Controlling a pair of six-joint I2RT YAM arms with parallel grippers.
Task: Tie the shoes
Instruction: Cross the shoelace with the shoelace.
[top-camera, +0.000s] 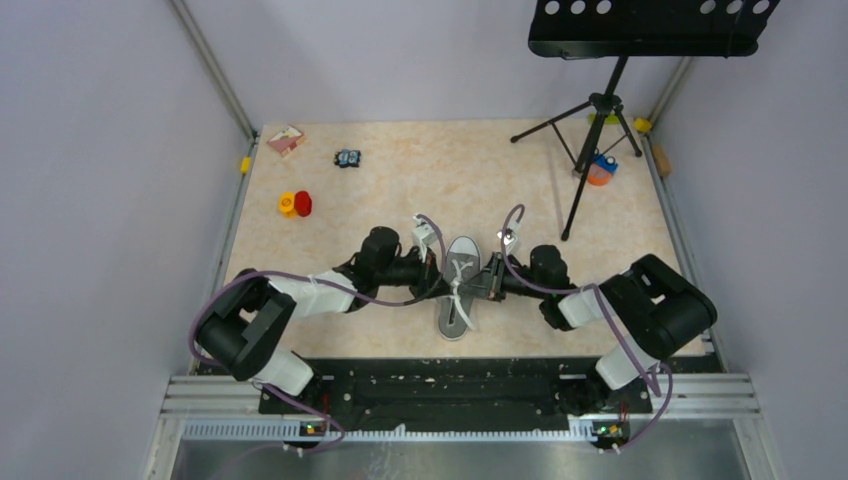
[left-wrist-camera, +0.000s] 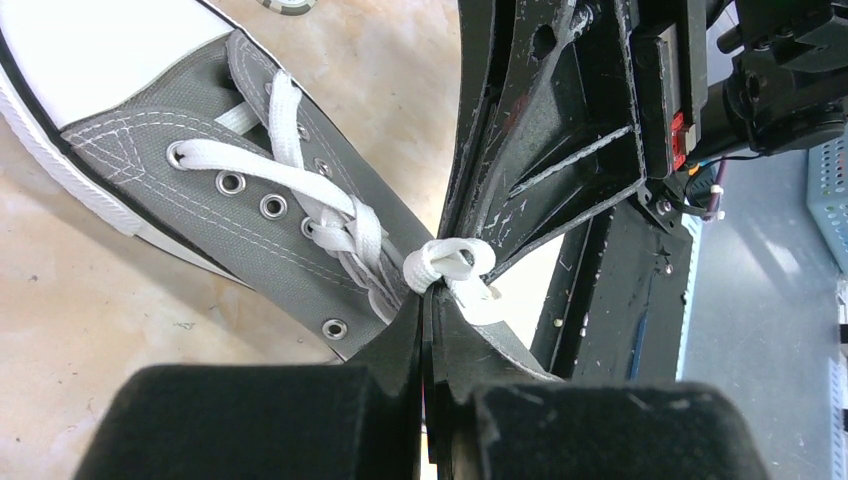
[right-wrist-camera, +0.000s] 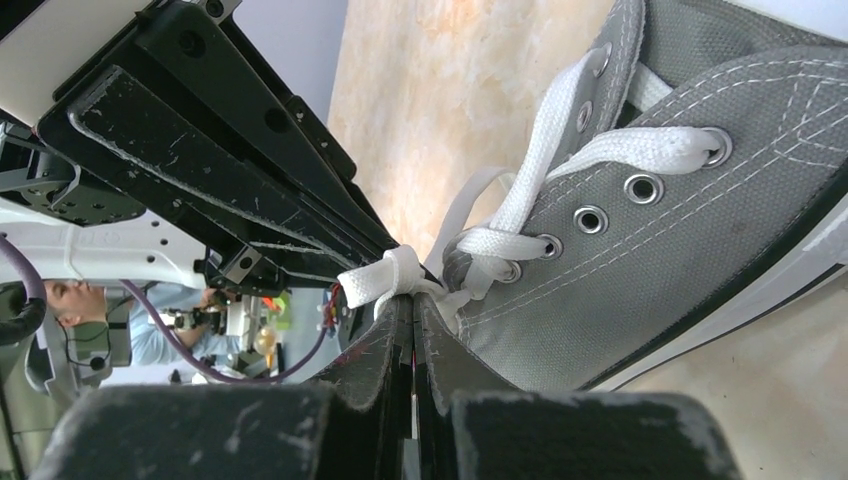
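My top camera sits high above and behind me, looking down from afar on the whole table (top-camera: 400, 190). Each wrist camera looks along its own fingers from very close. The left gripper (left-wrist-camera: 428, 300) rises from bottom centre, and so does the right gripper (right-wrist-camera: 412, 305), each facing the other. All three views share the sneaker (top-camera: 460, 285). Both wrist views share the lace knot (left-wrist-camera: 450, 262) mid-frame.

Top view: sneaker (top-camera: 462, 256) mid hidden btwn left claw (top-camera: 441, 272) & right claw (top-camera: 487, 283); laces (top-camera: 459, 305) small but visible. Wrist views: toe cap (left-wrist-camera: 95, 45) cropped beyond claw.
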